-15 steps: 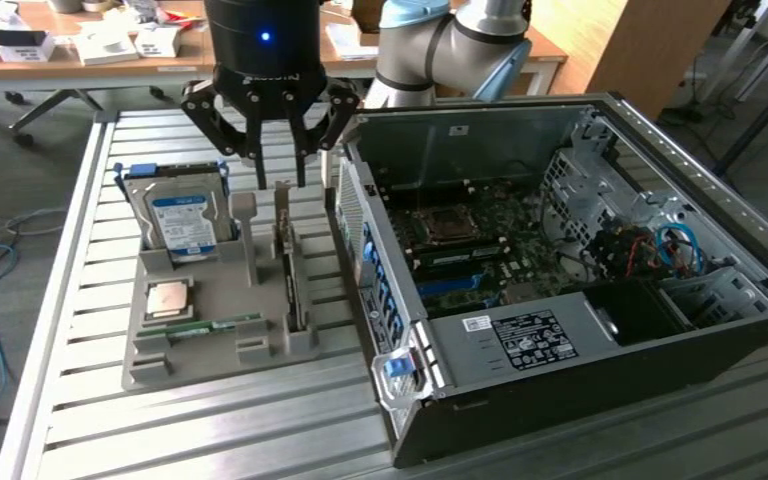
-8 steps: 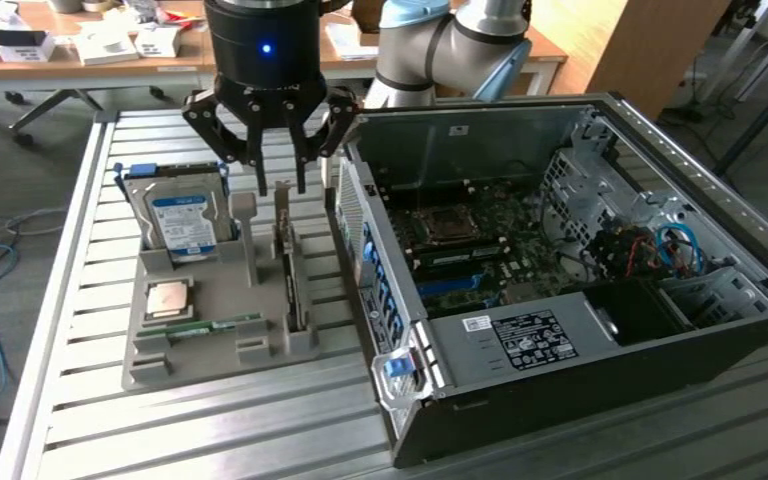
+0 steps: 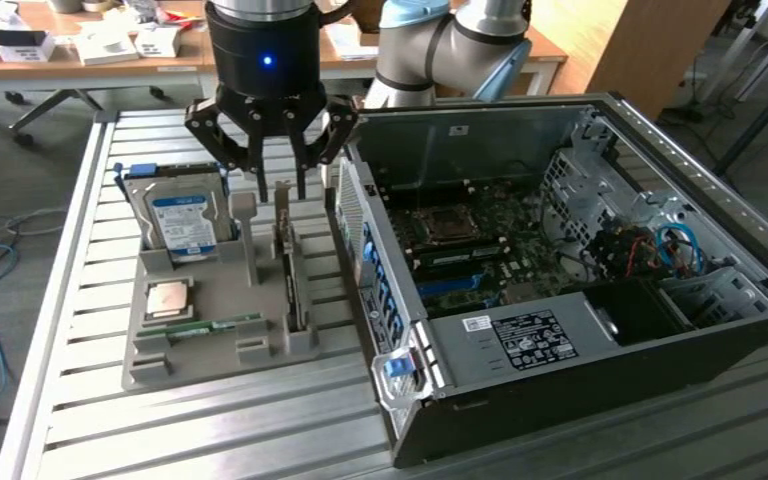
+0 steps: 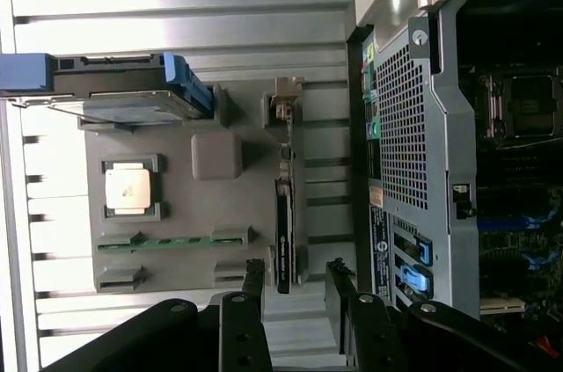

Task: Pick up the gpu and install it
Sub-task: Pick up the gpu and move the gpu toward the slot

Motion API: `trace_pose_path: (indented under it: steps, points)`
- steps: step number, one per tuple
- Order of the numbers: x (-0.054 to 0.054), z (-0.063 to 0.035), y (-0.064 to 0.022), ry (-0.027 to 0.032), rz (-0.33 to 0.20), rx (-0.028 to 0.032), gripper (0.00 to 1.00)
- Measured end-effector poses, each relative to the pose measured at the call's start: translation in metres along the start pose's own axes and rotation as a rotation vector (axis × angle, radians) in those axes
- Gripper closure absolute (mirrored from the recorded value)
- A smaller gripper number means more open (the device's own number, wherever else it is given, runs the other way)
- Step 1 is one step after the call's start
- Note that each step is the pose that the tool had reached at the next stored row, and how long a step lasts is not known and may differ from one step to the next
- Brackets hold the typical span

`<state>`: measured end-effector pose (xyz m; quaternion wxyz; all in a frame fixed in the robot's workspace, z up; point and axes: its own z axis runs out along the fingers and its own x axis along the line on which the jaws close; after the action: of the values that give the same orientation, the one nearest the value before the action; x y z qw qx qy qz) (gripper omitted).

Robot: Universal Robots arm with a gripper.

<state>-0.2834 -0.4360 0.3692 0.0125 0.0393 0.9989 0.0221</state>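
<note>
The gpu is a thin dark card standing on edge in a slot of the grey holder tray, with its grey metal bracket at the far end. My gripper hangs above the card's body, open, with nothing between its fingers. In the wrist view the gpu runs lengthwise away from the two dark fingers, and the gripper straddles the line of the card without touching it. The open computer case lies on its side at the exterior view's right of the tray, motherboard exposed.
The tray also holds a hard drive with a blue-white label, a square processor chip and a green memory stick. The case's perforated rear wall stands close beside the gpu. All rests on a slatted metal table.
</note>
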Motion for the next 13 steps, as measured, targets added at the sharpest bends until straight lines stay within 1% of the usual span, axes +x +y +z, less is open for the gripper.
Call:
trace_pose_path:
  steps: [9, 13]
  points:
    - [0.0002, 0.0072, -0.0003, 0.0, 0.0, 0.0001, 0.59]
    - [0.0002, 0.0076, -0.0004, 0.0001, 0.0, 0.0002, 0.59]
